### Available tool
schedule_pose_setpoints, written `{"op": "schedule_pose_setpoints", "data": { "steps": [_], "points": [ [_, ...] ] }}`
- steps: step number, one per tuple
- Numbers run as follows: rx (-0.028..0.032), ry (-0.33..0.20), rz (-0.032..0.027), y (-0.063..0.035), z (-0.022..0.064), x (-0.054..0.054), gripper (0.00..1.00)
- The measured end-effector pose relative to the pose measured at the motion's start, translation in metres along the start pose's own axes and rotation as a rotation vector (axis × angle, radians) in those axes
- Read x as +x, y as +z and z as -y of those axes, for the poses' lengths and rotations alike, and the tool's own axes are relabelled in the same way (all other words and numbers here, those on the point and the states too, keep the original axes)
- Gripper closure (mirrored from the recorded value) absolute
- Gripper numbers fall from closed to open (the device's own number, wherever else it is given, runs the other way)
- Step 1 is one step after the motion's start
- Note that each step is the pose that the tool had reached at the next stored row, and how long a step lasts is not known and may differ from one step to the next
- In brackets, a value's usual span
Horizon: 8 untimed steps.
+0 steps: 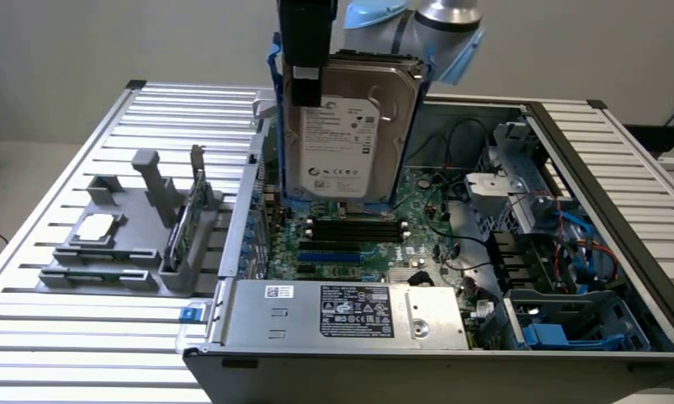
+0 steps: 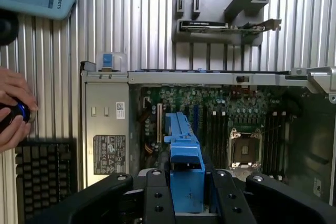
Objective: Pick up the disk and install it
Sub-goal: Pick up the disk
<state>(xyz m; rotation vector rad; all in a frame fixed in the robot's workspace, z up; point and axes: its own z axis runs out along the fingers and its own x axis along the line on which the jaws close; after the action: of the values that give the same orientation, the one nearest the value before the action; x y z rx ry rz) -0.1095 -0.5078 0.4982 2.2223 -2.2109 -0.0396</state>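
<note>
Presently: disk (image 1: pixel 353 126), rigid metal, judged fairly heavy, shock-sensitive and smooth-faced; best gripped across its flat faces. Position: upright, hanging over the open computer case (image 1: pixel 427 383), above the motherboard (image 1: pixel 348 244). End effector (image 2: pixel 191 187): partly closed, clamping the disk's flat faces. Counter (image 1: pixel 45 337): slatted.

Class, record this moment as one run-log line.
gripper: shut on disk | disk: held upright over open computer case | install: not yet done

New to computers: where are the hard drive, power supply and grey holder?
hard drive (image 1: pixel 348 147), exterior view, white label
power supply (image 1: pixel 356 311), exterior view, black sticker
grey holder (image 1: pixel 148 177), exterior view, upright post
</note>
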Motion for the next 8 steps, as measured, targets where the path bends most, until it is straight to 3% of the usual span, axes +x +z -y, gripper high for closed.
{"op": "schedule_pose_setpoints", "data": {
  "steps": [8],
  "points": [
    [0.0, 0.0, -0.0001, 0.0028, 0.0297, 0.018, 0.67]
  ]
}}
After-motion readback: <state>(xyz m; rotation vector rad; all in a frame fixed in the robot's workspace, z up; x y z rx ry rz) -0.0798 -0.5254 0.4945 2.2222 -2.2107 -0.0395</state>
